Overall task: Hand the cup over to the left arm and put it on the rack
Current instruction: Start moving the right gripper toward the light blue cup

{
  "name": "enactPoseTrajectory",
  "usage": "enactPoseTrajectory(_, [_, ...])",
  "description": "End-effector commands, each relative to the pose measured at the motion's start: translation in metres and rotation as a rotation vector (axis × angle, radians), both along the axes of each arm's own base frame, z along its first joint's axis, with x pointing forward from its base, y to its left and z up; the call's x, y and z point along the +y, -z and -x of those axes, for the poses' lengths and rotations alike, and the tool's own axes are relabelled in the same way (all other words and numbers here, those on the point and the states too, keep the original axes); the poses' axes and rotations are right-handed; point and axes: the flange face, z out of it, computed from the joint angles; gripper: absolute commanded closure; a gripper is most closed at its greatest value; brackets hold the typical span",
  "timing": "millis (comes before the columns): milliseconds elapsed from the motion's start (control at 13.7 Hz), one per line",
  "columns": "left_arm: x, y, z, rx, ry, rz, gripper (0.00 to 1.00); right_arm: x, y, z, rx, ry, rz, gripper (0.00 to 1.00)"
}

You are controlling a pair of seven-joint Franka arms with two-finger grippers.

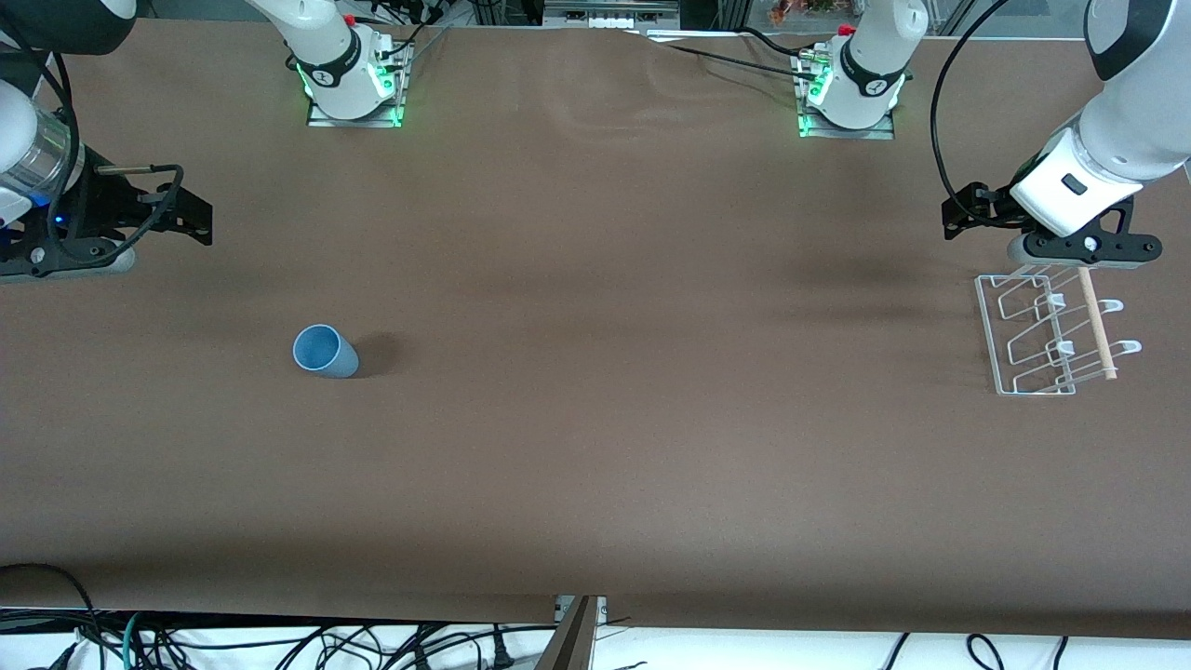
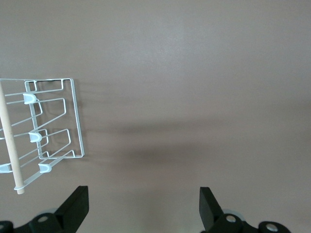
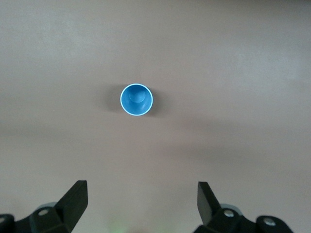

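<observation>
Hovering at the upper left of the front frame, the right arm's black two-finger gripper (image 1: 191, 219) hung with its jaws spread wide and nothing between them. Below it in the frame, well apart, the small light-blue tapered plastic cup (image 1: 325, 351) stood upright on the brown table (image 1: 595, 447), its mouth facing up in the right wrist view (image 3: 136, 99). At the upper right of the front frame, the left arm's black gripper (image 1: 968, 219) waited just as wide and just as empty, above the small white wire rack (image 1: 1047, 335) with its pale wooden dowel (image 1: 1096, 321). Picking up looked like the step in hand; centring the jaws over the cup, descending straight and closing low on its wall should leave the rim free for the handover.
</observation>
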Motion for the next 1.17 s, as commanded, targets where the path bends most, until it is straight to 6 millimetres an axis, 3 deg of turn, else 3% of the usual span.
enactPoseTrajectory(0, [-0.001,-0.007,0.001,0.004,0.008,0.011,0.00,0.000,-0.005,-0.001,-0.002,0.004,-0.014,0.00])
enactPoseTrajectory(437, [-0.001,-0.007,0.001,0.005,0.008,0.011,0.00,0.001,-0.003,-0.003,-0.001,0.001,-0.011,0.00])
enactPoseTrajectory(656, [-0.001,-0.007,0.001,0.005,0.008,0.011,0.00,0.000,0.008,-0.009,0.009,0.003,0.007,0.00])
enactPoseTrajectory(1093, [-0.001,-0.007,0.001,0.004,0.008,0.011,0.00,-0.028,0.072,-0.045,0.046,0.041,0.039,0.00])
